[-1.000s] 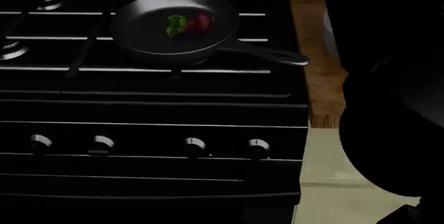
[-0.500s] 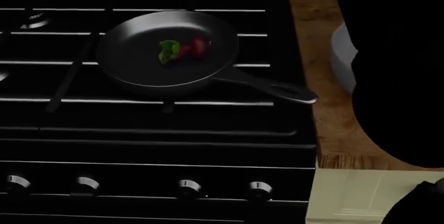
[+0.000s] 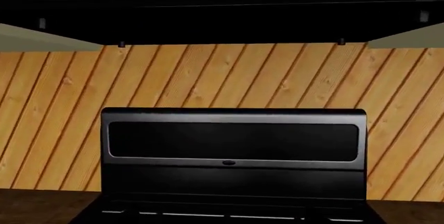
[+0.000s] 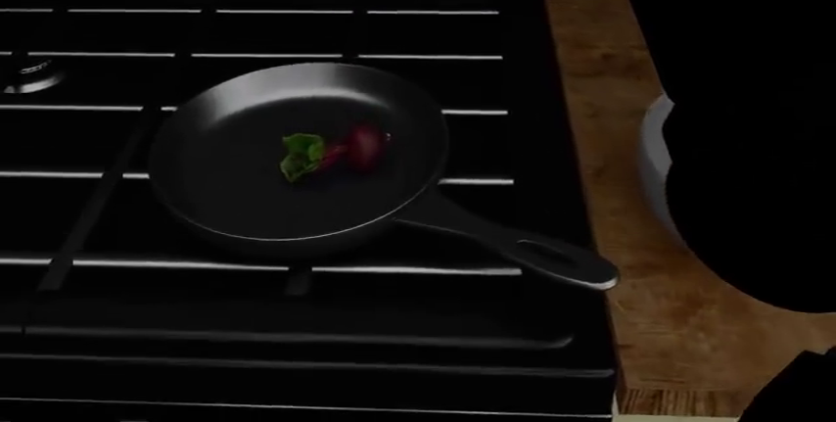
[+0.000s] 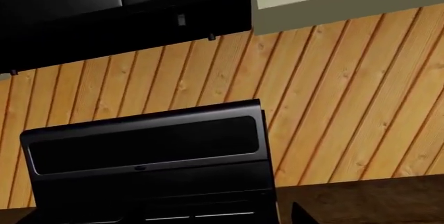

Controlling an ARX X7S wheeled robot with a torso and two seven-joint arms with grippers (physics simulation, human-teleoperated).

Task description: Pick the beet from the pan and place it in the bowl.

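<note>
In the head view the black pan sits on the stove grates, its long handle pointing toward the wooden counter. The beet, dark red with green leaves, lies near the pan's middle. Only a light grey sliver of the bowl shows on the counter at the right; the rest is hidden behind a big dark arm shape. The dark tips of the grippers show at the bottom edge of the wrist views. Both wrist views face the stove's back panel and the wooden wall and show no pan, beet or bowl.
The black stove top with grates fills the left and middle. A wooden counter strip runs along its right side. The wrist views show the stove's back panel, the plank wall and dark cabinets above.
The head view has shifted forward over the stove. The pan and beet now sit lower and larger in the picture, and the stove knobs have left the view. The beet has not moved in the pan.
</note>
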